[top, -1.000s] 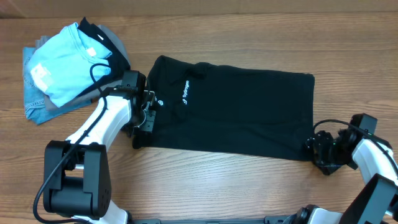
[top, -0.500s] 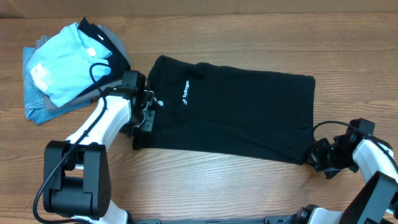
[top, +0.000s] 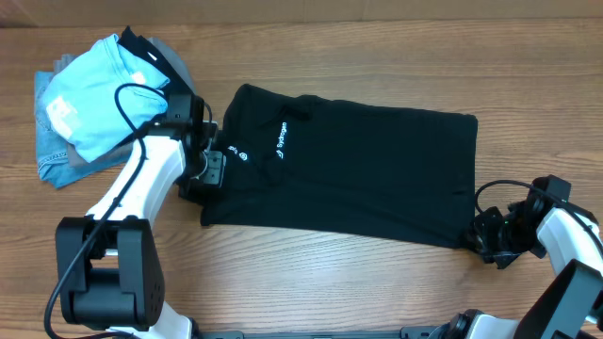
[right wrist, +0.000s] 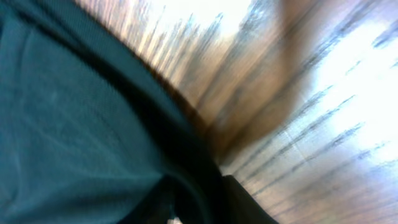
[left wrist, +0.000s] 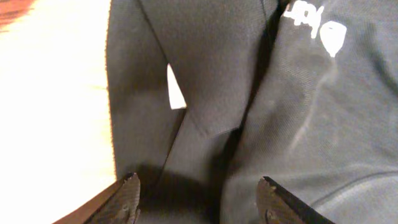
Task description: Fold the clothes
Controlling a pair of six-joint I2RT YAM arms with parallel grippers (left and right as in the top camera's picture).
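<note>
Black polo shirt (top: pixel 349 174) looks folded into a long band; crosswise folds seem left. Left tool (left wrist: pixel 198 193) is released over its collar end. Right tool (top: pixel 492 235) is at its hem corner, grip unclear.

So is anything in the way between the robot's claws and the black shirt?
Nothing visible is. The left claw hangs open right over the black short-sleeved polo shirt at its collar end, and the right claw is at a hem corner. The pile with the light blue T-shirt lies off to the side.
</note>
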